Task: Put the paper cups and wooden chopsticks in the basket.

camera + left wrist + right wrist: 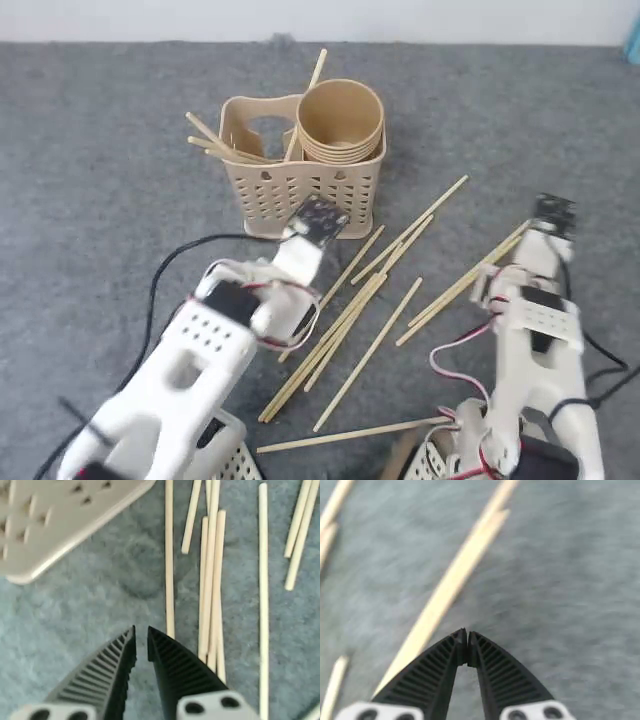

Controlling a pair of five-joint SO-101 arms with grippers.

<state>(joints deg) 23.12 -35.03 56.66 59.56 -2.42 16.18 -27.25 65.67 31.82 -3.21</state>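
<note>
The basket (65,530) is running off the left wrist view's edge. In the high view, the left arm (200,350) is covering some chopsticks' (340,330) ends.

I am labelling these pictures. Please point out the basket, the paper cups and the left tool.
basket (280,190), high view, front wall.
paper cups (340,115), high view, inside of the top cup.
left tool (141,630), left wrist view, midway between its fingertips.

One basket (300,195) holds about five stacked cups (340,125) and four chopsticks (225,143). Roughly a dozen more chopsticks lie loose.
</note>
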